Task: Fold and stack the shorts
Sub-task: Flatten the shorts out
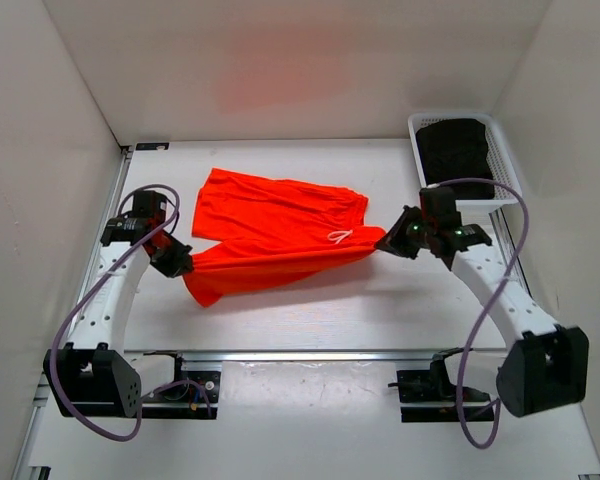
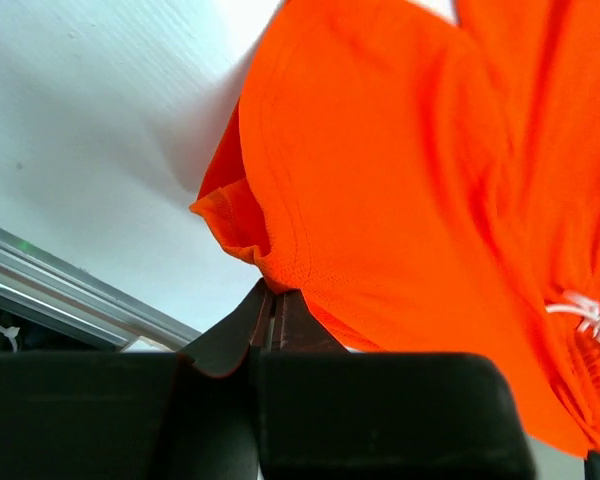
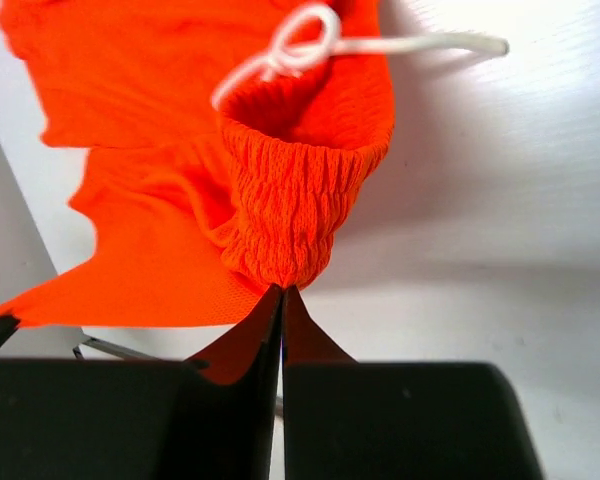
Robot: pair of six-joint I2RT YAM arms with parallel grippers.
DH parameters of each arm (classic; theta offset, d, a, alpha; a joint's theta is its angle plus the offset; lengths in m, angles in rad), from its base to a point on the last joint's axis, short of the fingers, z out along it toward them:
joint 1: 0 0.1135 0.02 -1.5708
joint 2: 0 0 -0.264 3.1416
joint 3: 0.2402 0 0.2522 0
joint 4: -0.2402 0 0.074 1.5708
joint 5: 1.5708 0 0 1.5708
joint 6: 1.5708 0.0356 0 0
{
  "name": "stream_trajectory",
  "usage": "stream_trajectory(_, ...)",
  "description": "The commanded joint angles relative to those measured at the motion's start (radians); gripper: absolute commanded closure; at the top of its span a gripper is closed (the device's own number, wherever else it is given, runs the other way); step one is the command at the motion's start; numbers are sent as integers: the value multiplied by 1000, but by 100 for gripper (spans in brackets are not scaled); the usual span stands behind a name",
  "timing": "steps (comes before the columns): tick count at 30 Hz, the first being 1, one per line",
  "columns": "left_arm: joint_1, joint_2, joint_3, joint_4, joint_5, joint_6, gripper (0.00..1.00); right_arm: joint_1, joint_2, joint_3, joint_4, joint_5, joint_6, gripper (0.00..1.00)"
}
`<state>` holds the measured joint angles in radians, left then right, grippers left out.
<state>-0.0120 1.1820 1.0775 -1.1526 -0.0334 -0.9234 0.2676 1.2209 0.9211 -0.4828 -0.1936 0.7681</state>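
shorts (image 1: 280, 225) clamped: left tool (image 1: 176, 262), right tool (image 1: 388, 242)

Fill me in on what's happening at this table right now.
Two robot arms are mid-fold on a pair of orange shorts. The left hand is shut on a leg hem. The right hand is shut on the elastic waistband beside the white drawstring. The near edge is stretched between them, and the rest lies on the table. A white basket at the far right holds dark fabric.
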Motion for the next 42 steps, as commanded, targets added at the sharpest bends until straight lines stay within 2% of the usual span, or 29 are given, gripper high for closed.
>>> stream_trajectory(1,0,-24,32,-33,-4,26,90,-22,-58,56,-269,65,-44,100)
stream_trajectory(5,-13,-4,6,-4,6,44,90,-22,-44,29,-320,51,-18,100)
stream_trajectory(7,-34,11,-20,22,18,55,90,-22,17,18,-249,40,5,100)
stream_trajectory(9,-55,42,-39,51,18,55,90,-22,125,25,-139,23,-4,84)
stream_trajectory(11,-65,79,-39,73,18,55,90,-22,201,91,-102,23,-13,70)
stream_trajectory(14,-89,113,-39,73,18,55,90,-22,246,119,-102,23,-13,62)
stream_trajectory(15,-100,113,-39,73,18,55,90,-22,194,108,-102,35,-13,62)
stream_trajectory(16,-100,113,-39,73,18,55,90,-22,160,72,-93,48,-13,58)
stream_trajectory(23,-100,113,-39,73,9,55,90,-33,-176,-190,-92,25,53,56)
stream_trajectory(28,-109,133,-39,73,9,55,90,-33,-271,-367,-92,16,1,49)
stream_trajectory(31,-109,133,-39,73,9,55,90,-24,-256,-436,-21,-58,-18,49)
stream_trajectory(36,-109,133,-39,73,0,46,90,-5,-178,-455,105,-93,-18,49)
stream_trajectory(42,-109,133,-39,73,0,37,90,45,-20,-455,243,-63,13,47)
